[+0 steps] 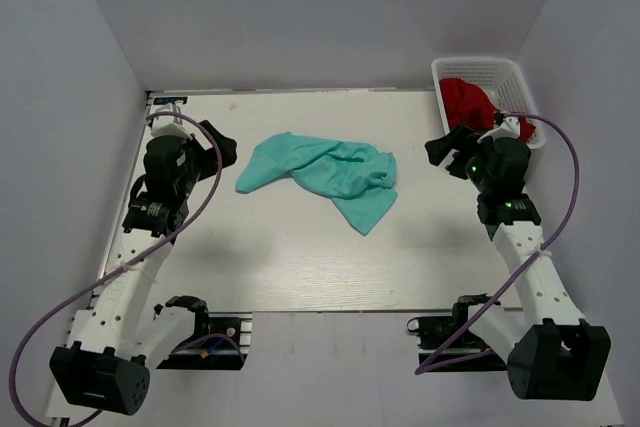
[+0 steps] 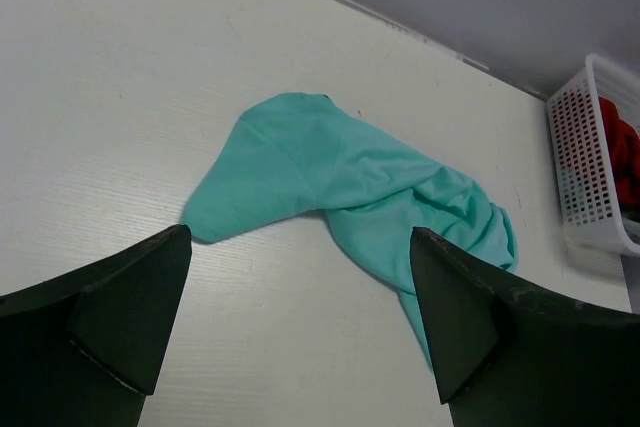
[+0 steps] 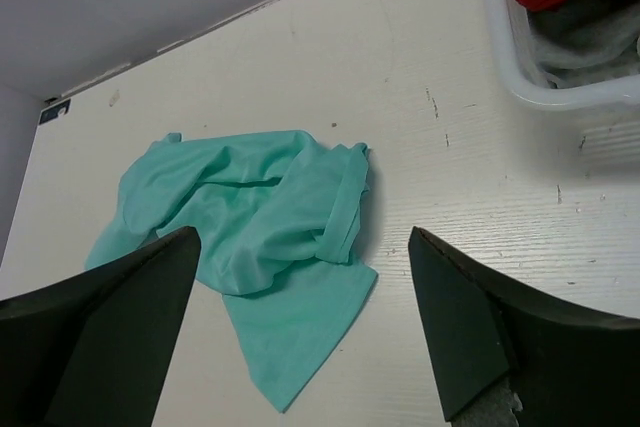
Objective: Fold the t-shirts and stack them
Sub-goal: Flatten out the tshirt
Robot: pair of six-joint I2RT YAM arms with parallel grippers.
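A turquoise-green t-shirt [image 1: 322, 175] lies crumpled and unfolded in the middle of the white table. It also shows in the left wrist view [image 2: 350, 182] and in the right wrist view [image 3: 255, 232]. My left gripper [image 1: 222, 144] is open and empty, held above the table to the left of the shirt. My right gripper [image 1: 443, 150] is open and empty, held above the table to the right of the shirt. In each wrist view the two dark fingers stand wide apart with nothing between them.
A white plastic basket [image 1: 522, 75] stands at the back right corner and holds red cloth [image 1: 467, 99] over grey cloth [image 3: 590, 39]. It also shows in the left wrist view [image 2: 585, 157]. Grey walls close in the table on the left, back and right.
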